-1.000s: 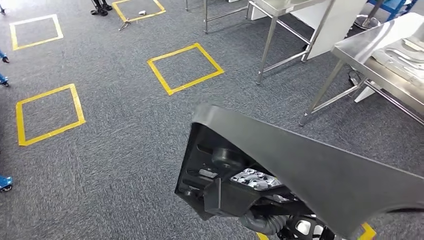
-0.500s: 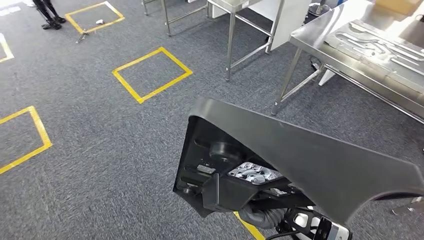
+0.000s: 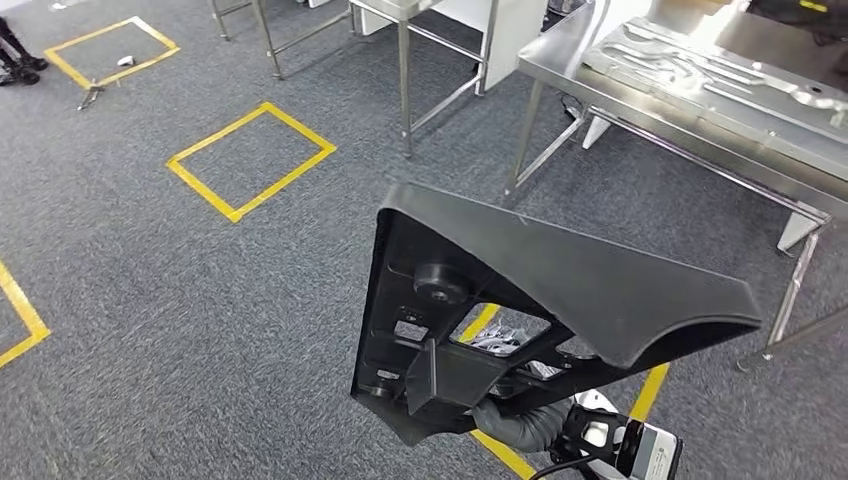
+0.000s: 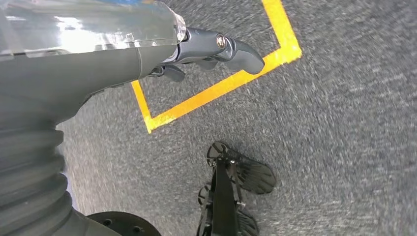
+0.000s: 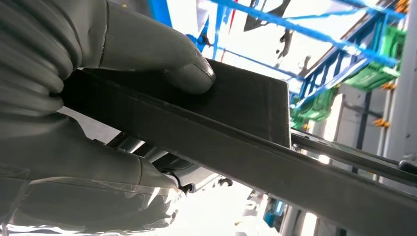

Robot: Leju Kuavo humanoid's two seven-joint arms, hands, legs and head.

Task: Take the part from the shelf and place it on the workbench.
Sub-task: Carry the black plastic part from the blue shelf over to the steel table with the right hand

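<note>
The part (image 3: 560, 290) is a large black plastic panel with a ribbed, bracketed underside, held up in front of me in the head view. My right hand (image 3: 515, 425) grips it from below at its near edge. In the right wrist view the thumb (image 5: 147, 54) presses on the part's flat black edge (image 5: 236, 123). The steel workbench (image 3: 660, 128) stands at the upper right, with shaped metal sheets (image 3: 700, 60) lying on it. My left hand (image 4: 147, 54) hangs over the carpet, dark fingers (image 4: 231, 46) loosely extended and holding nothing.
Grey carpet carries yellow tape squares (image 3: 250, 160) and a yellow line (image 3: 650, 390) near my feet. A second steel table (image 3: 400, 30) stands at the top centre. A person's shoes (image 3: 15, 60) are at the far top left.
The camera has turned, so the whole scene has slid left and the workbench now looms larger at the upper right. The part stays in my right hand, tilted a little more.
</note>
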